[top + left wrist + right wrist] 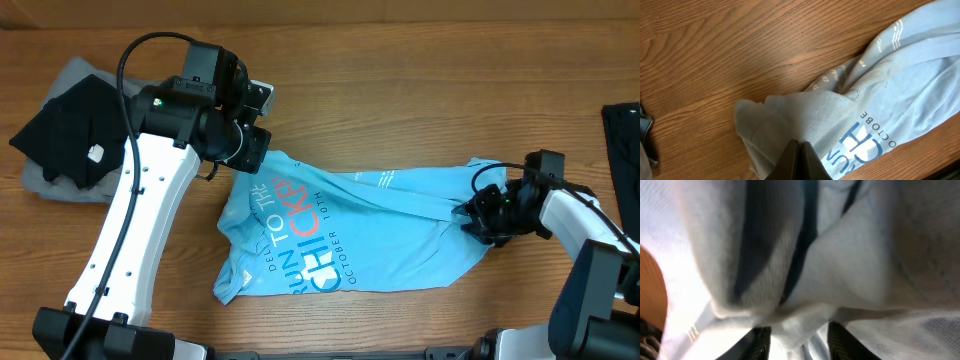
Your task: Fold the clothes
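A light blue T-shirt (370, 235) with printed lettering lies crumpled across the middle of the wooden table. My left gripper (252, 150) is at the shirt's upper left corner. In the left wrist view its jaws (797, 152) are pressed together on a fold of the T-shirt (815, 115). My right gripper (478, 215) is at the shirt's right end, where creases run together. In the right wrist view its fingers (797, 342) are apart over the T-shirt (840, 270). The fabric is drawn in a ridge between the two grippers.
A black garment (75, 125) lies on a grey one (45, 185) at the far left of the table. Another dark garment (625, 125) shows at the right edge. Bare wood (400, 80) lies behind the shirt.
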